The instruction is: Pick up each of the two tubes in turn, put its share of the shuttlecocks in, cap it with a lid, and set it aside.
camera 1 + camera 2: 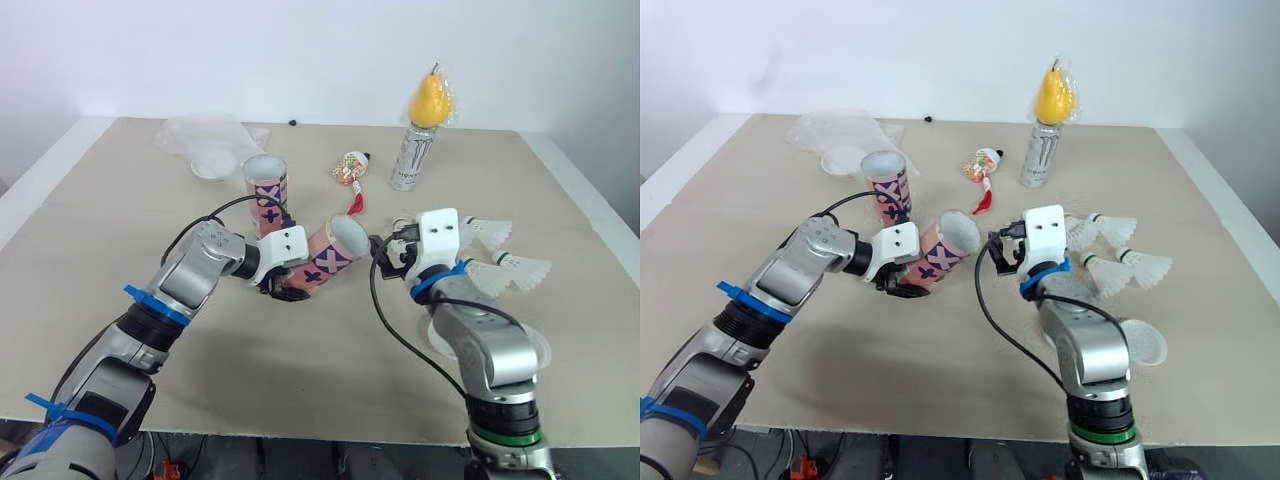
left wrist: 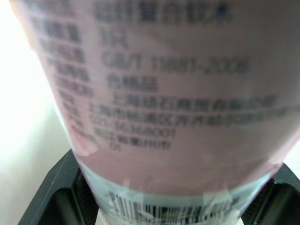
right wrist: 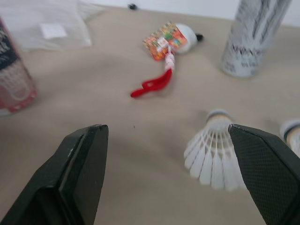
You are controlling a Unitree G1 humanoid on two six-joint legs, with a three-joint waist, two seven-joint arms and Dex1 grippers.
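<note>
Left gripper pinches a tilted tube, near the can on its robot side. A second open tube stands left of the can; their contents are unclear. Right gripper is spread beside a shuttlecock.

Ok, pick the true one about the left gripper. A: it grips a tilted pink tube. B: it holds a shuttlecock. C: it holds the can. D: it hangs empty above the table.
A: the left gripper is clamped on the pink tube, which is tilted.

Beige table with shuttlecocks, can, upright tube, plastic bag
</note>
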